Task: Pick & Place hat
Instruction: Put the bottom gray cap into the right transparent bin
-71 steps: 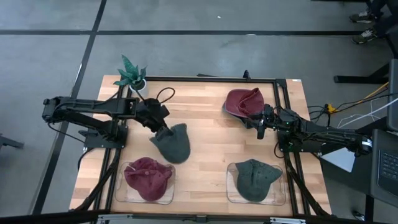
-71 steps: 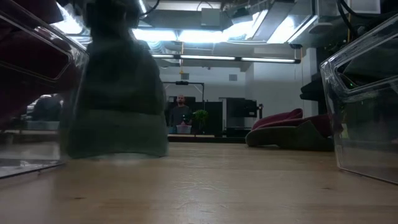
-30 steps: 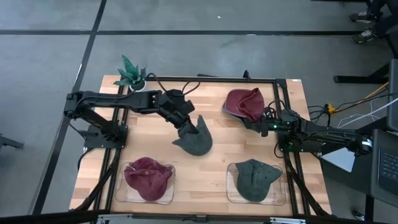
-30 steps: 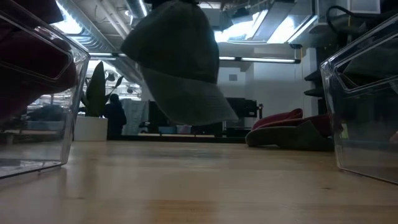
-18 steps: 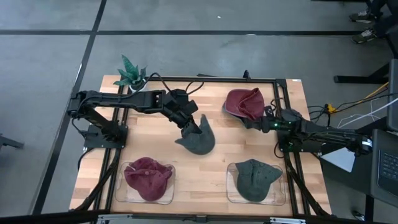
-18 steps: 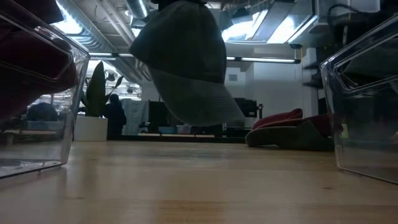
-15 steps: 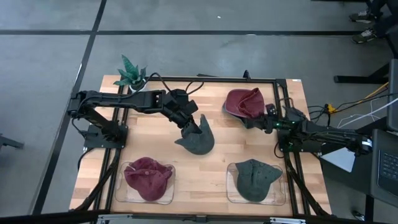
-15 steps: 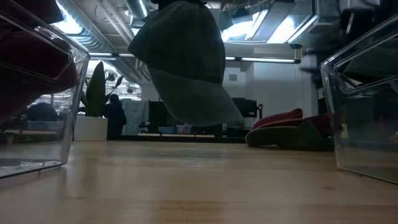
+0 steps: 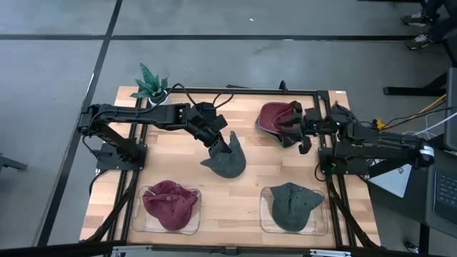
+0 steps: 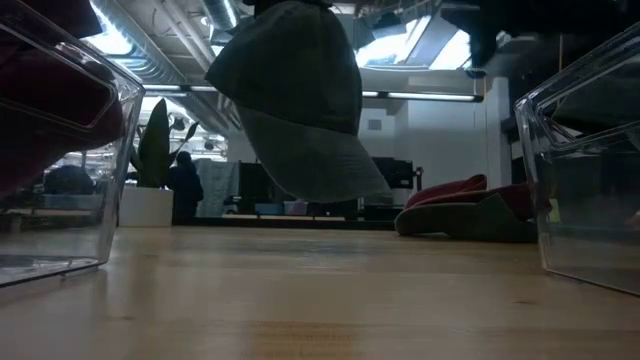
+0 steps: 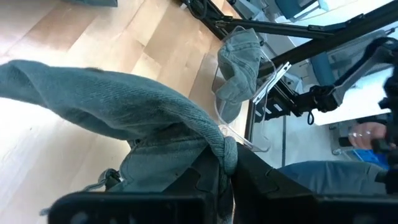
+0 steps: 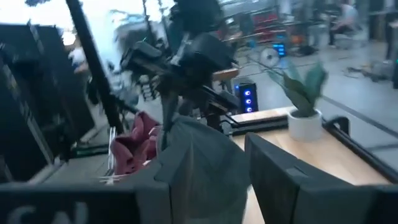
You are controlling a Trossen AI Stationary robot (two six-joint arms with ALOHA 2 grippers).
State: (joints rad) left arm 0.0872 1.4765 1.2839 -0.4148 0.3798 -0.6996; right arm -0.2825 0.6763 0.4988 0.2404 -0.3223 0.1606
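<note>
your left hand is clamped on the grey-green hat, pinching a fold of its fabric; the hat hangs clear of the worktop over its middle, as the low view shows daylight under the brim. your right hand is moving by the far right corner, raised well above the maroon hat lying there; its fingers stand partly apart, and they do not touch that hat. along the near edge, a clear tray on the left holds another maroon hat, and a clear tray on the right holds another grey-green hat. a potted plant stands at the far left corner.
</note>
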